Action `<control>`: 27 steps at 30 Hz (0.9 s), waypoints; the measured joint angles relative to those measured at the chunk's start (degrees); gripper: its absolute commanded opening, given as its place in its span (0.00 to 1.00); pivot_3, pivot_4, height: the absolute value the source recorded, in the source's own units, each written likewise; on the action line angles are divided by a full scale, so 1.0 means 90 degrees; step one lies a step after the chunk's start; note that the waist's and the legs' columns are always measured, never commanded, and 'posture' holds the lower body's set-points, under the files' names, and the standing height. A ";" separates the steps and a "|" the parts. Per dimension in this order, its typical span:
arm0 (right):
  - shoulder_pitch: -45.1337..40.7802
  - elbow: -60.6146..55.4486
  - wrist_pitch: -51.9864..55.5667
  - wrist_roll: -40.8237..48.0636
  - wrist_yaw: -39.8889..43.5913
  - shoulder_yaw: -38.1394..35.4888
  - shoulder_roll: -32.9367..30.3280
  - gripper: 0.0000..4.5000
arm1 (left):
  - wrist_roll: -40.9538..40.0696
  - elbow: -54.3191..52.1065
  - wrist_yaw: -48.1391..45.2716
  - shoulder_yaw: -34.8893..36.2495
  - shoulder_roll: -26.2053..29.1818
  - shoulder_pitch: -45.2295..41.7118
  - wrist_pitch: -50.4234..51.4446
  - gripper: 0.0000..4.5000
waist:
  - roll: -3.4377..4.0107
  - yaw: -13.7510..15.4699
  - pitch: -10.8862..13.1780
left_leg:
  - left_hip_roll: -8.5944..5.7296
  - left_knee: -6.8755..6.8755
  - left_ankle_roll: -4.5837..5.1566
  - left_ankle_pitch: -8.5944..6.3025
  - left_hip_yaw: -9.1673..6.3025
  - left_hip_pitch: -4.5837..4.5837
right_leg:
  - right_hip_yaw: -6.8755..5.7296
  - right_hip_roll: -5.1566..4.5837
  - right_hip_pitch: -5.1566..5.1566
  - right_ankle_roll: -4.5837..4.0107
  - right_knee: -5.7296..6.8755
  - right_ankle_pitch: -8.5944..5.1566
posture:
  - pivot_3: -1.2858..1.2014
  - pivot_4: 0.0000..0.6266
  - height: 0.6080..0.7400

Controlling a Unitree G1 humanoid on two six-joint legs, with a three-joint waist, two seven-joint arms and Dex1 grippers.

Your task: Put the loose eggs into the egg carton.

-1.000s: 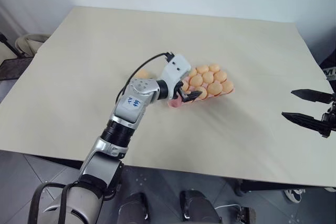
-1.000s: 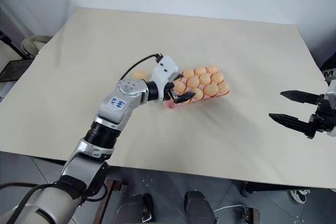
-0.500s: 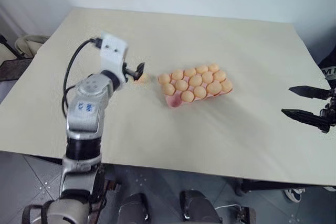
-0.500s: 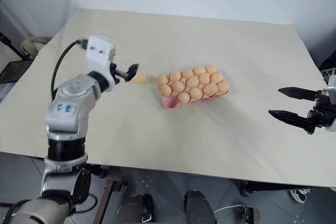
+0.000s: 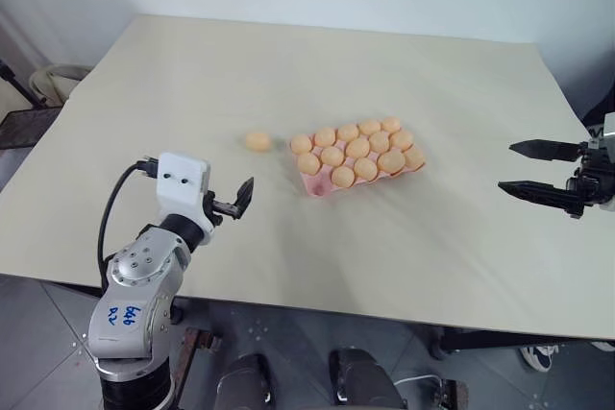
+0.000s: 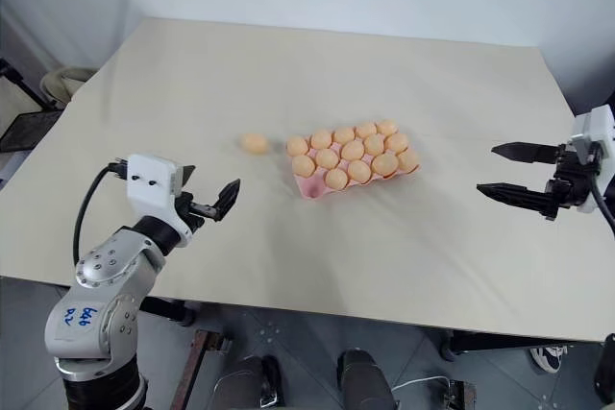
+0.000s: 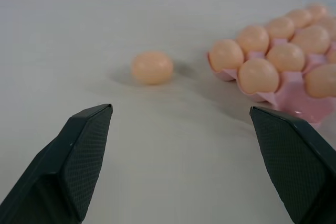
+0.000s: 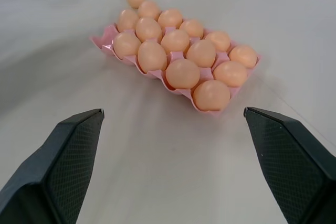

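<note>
Left eye view: near done, by the look of it. Centre of frame, on the pale matte table: the pink moulded egg carton, rows of round cups, fourteen filled with smooth orange-tan ovals. Leaves one empty cup at the lower-left corner, and one loose egg just beside the carton's left end, apart from it. Lower left: left gripper, jaws spread wide, nothing between. Right edge: right gripper, jaws likewise spread and bare.

Left wrist view: loose egg upper centre, glossy, bluntly oval; carton upper right, thin and wavy-edged. Black textured jaws far apart, clear of both.

Right wrist view: carton upper centre, scalloped rim. Jaws wide, gripping nothing.
</note>
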 measured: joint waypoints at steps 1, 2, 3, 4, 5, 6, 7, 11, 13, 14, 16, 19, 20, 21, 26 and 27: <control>-0.0029 0.0018 -0.0017 -0.0029 0.0006 0.0072 0.0030 1.00 | -0.0028 0.0008 -0.0016 0.0003 0.0000 0.0003 -0.0096 0.99 | 0.0000 0.0009 0.0000 | -0.0003 0.0000 0.0002 -0.0001 0.0000 -0.0001 | 0.0000 -0.0003 0.0001 0.0002 -0.0002 0.0001 | 0.52 0.24 1.00; -0.0040 0.0026 -0.0023 -0.0031 0.0008 0.0079 0.0057 1.00 | -0.0039 0.0014 -0.0019 0.0004 0.0001 0.0004 -0.0152 0.99 | 0.0000 0.0011 0.0000 | -0.0007 0.0000 0.0006 -0.0003 0.0001 -0.0004 | 0.0001 -0.0006 0.0001 0.0004 -0.0006 0.0002 | 0.52 0.24 1.00; -0.0044 0.0036 -0.0029 -0.0032 0.0011 0.0087 0.0060 1.00 | -0.0053 0.0035 -0.0017 0.0009 0.0009 0.0004 -0.0224 0.99 | 0.0000 0.0013 0.0000 | -0.0010 0.0000 0.0014 -0.0008 0.0002 -0.0005 | 0.0002 -0.0010 0.0002 0.0005 -0.0010 0.0003 | 0.52 0.24 1.00; -0.0049 0.0049 -0.0034 -0.0032 0.0012 0.0087 0.0060 1.00 | -0.0068 0.0076 -0.0012 0.0029 0.0019 0.0004 -0.0308 0.99 | 0.0000 0.0011 0.0000 | -0.0010 0.0000 0.0020 -0.0013 0.0006 -0.0006 | 0.0003 -0.0011 0.0005 0.0008 -0.0019 0.0004 | 0.52 0.24 1.00; -0.0051 0.0052 -0.0036 -0.0032 0.0013 0.0086 0.0060 1.00 | -0.0074 0.0115 0.0000 0.0052 0.0026 0.0003 -0.0373 0.99 | 0.0000 0.0008 0.0000 | -0.0009 -0.0001 0.0022 -0.0016 0.0007 -0.0006 | 0.0003 -0.0010 0.0009 0.0012 -0.0031 0.0006 | 0.52 0.24 1.00; -0.0051 0.0052 -0.0037 -0.0032 0.0014 0.0085 0.0060 1.00 | -0.0079 0.0153 0.0019 0.0063 0.0029 0.0001 -0.0406 0.99 | 0.0001 0.0008 0.0000 | -0.0008 -0.0004 0.0023 -0.0018 0.0008 -0.0007 | 0.0002 -0.0009 0.0013 0.0015 -0.0041 0.0008 | 0.52 0.24 1.00; -0.0045 0.0052 -0.0036 -0.0031 0.0014 0.0079 0.0059 1.00 | -0.0083 0.0233 0.0046 0.0062 0.0041 -0.0002 -0.0444 0.99 | 0.0001 0.0009 -0.0001 | -0.0007 -0.0005 0.0023 -0.0021 0.0010 -0.0006 | 0.0002 -0.0009 0.0013 0.0016 -0.0045 0.0009 | 0.52 0.24 1.00; 0.0073 0.0045 -0.0028 -0.0028 0.0014 0.0053 0.0048 1.00 | -0.0004 0.0975 0.0129 0.0044 0.0204 -0.0173 -0.0796 0.99 | 0.0002 0.0017 -0.0001 | 0.0003 -0.0006 0.0014 -0.0027 0.0011 -0.0008 | 0.0000 0.0002 0.0010 0.0016 -0.0052 0.0008 | 0.52 0.24 1.00; 0.0132 0.0019 -0.0025 -0.0025 0.0014 0.0039 0.0042 1.00 | 0.0078 0.1656 0.0166 0.0020 0.0252 -0.0469 -0.1088 0.99 | 0.0002 0.0027 -0.0001 | 0.0003 -0.0004 0.0014 -0.0026 0.0012 -0.0009 | -0.0001 0.0003 0.0006 0.0016 -0.0050 0.0008 | 0.52 0.24 1.00; 0.0165 -0.0005 -0.0019 -0.0023 0.0013 0.0040 0.0042 1.00 | 0.0129 0.2195 0.0176 -0.0035 0.0264 -0.0774 -0.1285 0.99 | 0.0002 0.0030 0.0000 | 0.0002 -0.0001 0.0016 -0.0026 0.0012 -0.0011 | -0.0002 0.0002 0.0007 0.0017 -0.0050 0.0008 | 0.52 0.24 1.00; 0.0204 -0.0075 -0.0003 -0.0018 0.0011 0.0030 0.0040 1.00 | 0.0154 0.2809 0.0174 -0.0140 0.0264 -0.1140 -0.1537 0.99 | 0.0002 0.0023 -0.0001 | -0.0002 0.0000 0.0020 -0.0028 0.0023 -0.0012 | -0.0017 -0.0001 0.0004 0.0022 -0.0051 0.0011 | 0.52 0.24 1.00; 0.0316 -0.0290 0.0094 0.0013 -0.0002 0.0004 0.0036 1.00 | 0.0231 0.3897 0.0179 -0.0248 0.0299 -0.1779 -0.2050 0.99 | 0.0002 0.0028 0.0000 | -0.0001 -0.0001 0.0022 -0.0029 0.0030 -0.0014 | -0.0037 0.0000 -0.0001 0.0025 -0.0052 0.0013 | 0.52 0.24 1.00; 0.0367 -0.0372 0.0134 0.0043 -0.0011 -0.0011 0.0035 1.00 | 0.0285 0.4389 0.0181 -0.0276 0.0357 -0.2033 -0.2310 0.99 | 0.0002 0.0028 -0.0001 | 0.0001 -0.0003 0.0021 -0.0029 0.0031 -0.0017 | -0.0038 0.0001 -0.0008 0.0025 -0.0051 0.0013 | 0.52 0.24 1.00; 0.0441 -0.0452 0.0180 0.0063 -0.0022 -0.0048 0.0032 1.00 | 0.0320 0.4849 0.0173 -0.0306 0.0402 -0.2247 -0.2569 0.99 | 0.0002 0.0027 -0.0001 | 0.0002 -0.0005 0.0019 -0.0029 0.0032 -0.0017 | -0.0038 0.0002 -0.0010 0.0025 -0.0049 0.0013 | 0.52 0.24 1.00; 0.0753 -0.0776 0.0415 0.0170 -0.0071 -0.0224 0.0004 1.00 | 0.0454 0.6561 -0.0031 -0.0519 0.0427 -0.2865 -0.3808 0.99 | 0.0002 0.0022 -0.0001 | 0.0010 -0.0009 0.0011 -0.0034 0.0047 -0.0018 | -0.0037 0.0008 -0.0022 0.0030 -0.0049 0.0010 | 0.52 0.24 1.00; 0.0800 -0.0834 0.0449 0.0182 -0.0082 -0.0241 -0.0008 1.00 | 0.0483 0.6998 -0.0046 -0.0575 0.0426 -0.3048 -0.4052 0.99 | 0.0002 0.0030 0.0000 | 0.0009 -0.0006 0.0011 -0.0034 0.0046 -0.0019 | -0.0038 0.0009 -0.0023 0.0030 -0.0049 0.0010 | 0.52 0.24 1.00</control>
